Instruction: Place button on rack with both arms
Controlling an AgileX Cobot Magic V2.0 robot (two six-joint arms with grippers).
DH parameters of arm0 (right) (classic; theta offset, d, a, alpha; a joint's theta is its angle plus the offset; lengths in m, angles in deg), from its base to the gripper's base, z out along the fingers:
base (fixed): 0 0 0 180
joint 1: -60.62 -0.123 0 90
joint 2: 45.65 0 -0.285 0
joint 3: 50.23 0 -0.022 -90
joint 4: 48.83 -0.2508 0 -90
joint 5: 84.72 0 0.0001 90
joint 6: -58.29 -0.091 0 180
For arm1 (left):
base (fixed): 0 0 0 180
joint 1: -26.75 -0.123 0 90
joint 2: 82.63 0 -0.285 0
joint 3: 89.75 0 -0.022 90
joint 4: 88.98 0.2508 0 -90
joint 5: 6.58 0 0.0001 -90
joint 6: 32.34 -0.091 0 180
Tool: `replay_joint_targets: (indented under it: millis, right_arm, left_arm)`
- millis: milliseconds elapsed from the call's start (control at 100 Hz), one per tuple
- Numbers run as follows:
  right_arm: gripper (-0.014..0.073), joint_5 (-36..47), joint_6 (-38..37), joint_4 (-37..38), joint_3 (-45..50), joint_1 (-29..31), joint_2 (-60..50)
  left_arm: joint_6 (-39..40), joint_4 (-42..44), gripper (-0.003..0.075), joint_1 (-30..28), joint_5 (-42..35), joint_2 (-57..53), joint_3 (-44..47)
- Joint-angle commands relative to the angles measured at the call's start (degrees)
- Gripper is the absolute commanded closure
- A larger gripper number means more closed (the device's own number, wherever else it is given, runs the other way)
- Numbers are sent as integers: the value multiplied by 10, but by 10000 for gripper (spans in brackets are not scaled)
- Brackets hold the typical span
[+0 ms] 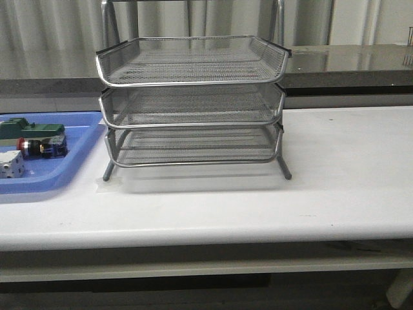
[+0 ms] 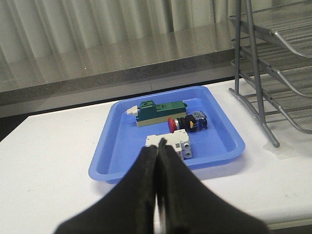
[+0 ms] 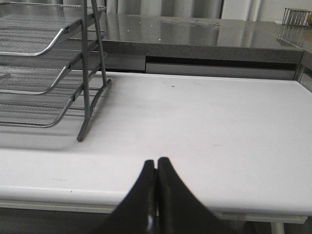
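The button (image 2: pixel 185 123) lies in the blue tray (image 2: pixel 222 127) at the left edge of the frame, squeezed between the green block (image 2: pixel 160 111) and white cube (image 2: pixel 170 145). Both the left gripper (image 2: pixel 157 161) and right gripper (image 3: pixel 156 171) have jaws pressed closed, empty. Fingers may bump the neighbours and knock the button away.

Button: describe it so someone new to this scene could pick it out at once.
Left of the rack on the white table lies a blue tray holding three small parts. The button lies on its side in the middle, between the green block and the white cube. It alone has a red mushroom head on a black body.
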Motion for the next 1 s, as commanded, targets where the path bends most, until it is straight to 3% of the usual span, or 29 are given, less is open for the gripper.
replay_joint_targets:
  millis: [0, 480, 990]
  right_arm:
    - [654, 45, 2, 5, -12, 3, -12]
    - [654, 46, 3, 5, -12, 3, -12]
    - [654, 129, 3, 1, -23, 3, -8]
  left_arm:
    - [0, 0, 741, 3, -45, -18, 31]
    - [0, 0, 741, 3, -45, -18, 31]
    - [0, 0, 741, 3, -45, -18, 31]
